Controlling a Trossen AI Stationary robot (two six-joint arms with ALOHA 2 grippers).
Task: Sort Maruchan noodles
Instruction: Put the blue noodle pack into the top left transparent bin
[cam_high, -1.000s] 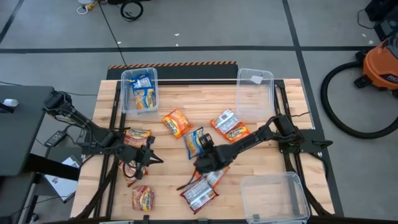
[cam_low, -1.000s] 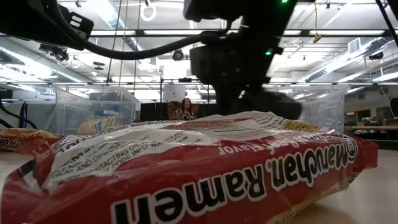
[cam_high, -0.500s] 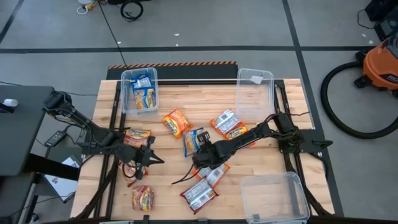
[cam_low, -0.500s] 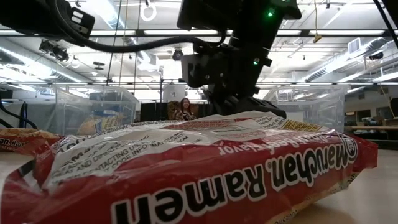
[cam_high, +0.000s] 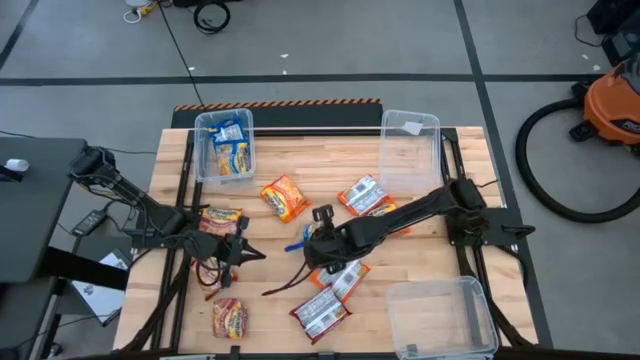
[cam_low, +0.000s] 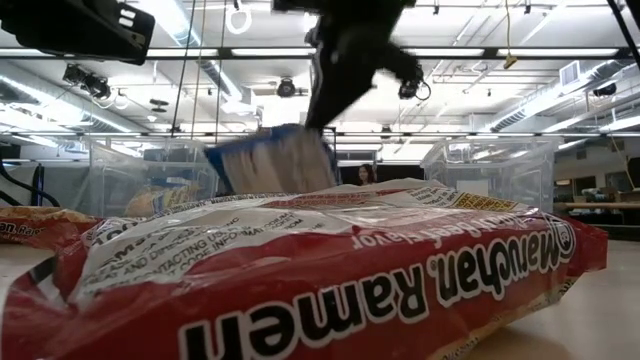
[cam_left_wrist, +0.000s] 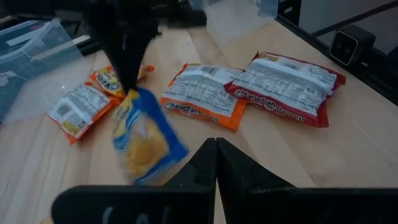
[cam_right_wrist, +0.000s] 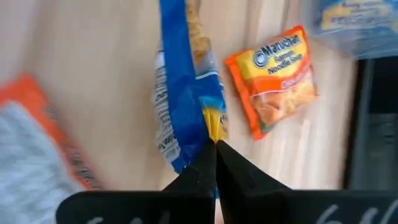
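Note:
A blue-and-yellow noodle packet (cam_right_wrist: 186, 81) hangs over the table's middle with my right gripper (cam_right_wrist: 216, 148) shut on it. The low view shows the packet (cam_low: 272, 160) below the gripper, and the left wrist view shows it (cam_left_wrist: 146, 134) off the wood. My left gripper (cam_high: 250, 253) waits shut and empty at the left, beside a red packet (cam_high: 220, 220). Other packets lie flat: an orange one (cam_high: 283, 197), a pair (cam_high: 368, 200) toward the right, two (cam_high: 328, 298) near the front, one (cam_high: 229, 317) at front left. A big red packet (cam_low: 300, 280) fills the low view's foreground. My right gripper pinches the blue packet's yellow-tipped end edge (cam_right_wrist: 212, 127) between its two fingertips. The fingers come slanting down from the table's right side. The packet hangs clear of the table, seen edge-on, its free end (cam_low: 262, 175) lowest.
A clear bin (cam_high: 203, 160) at the far left holds blue packets. One clear bin (cam_high: 410, 125) stands at the far right and another (cam_high: 440, 290) at the near right. The arms' frames run along both table sides.
My right gripper has shut on the blue packet and gone up and a little toward the table's left, rolling its wrist. The packet, which lay flat on the wood, now hangs lifted clear below the fingers.

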